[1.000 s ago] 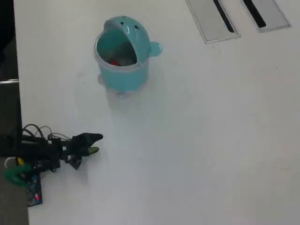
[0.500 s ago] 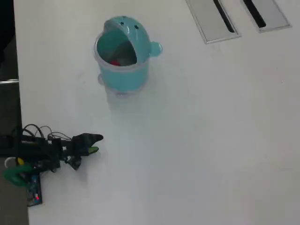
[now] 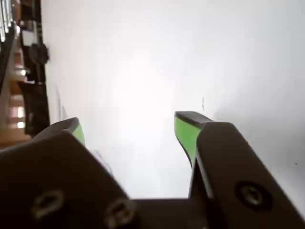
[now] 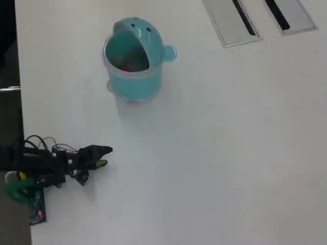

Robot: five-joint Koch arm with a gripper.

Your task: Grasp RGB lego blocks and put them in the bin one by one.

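Low at the left edge of the overhead view, the pincer (image 4: pixel 103 156) rests near the white bench (image 4: pixel 230 153), well apart from the bin (image 4: pixel 134 60), which stands upright toward the top of that view with its domed lid tipped back. Seen from the wrist, the pincer (image 3: pixel 128 129) stands moderately wide, its green-faced fingertips (image 3: pixel 186 131) clearly parted with nothing but bare bench between them.

No block lies loose on the bench in either view. Something red (image 4: pixel 124 67) shows inside the bin's mouth, probably the red block, though it is too small and dim to be sure; the yellow-green and blue blocks cannot be made out at all. Judging by this, the blocks may all be in the bin already and the task at or near its end.

Such blocks ought to be light, rigid plastic with smooth, slightly slippery faces. They should not crush or deform, so a firm squeeze across two opposite flat sides, with the pads square to them, is the sensible hold; gripping on corners would likely let one twist out.
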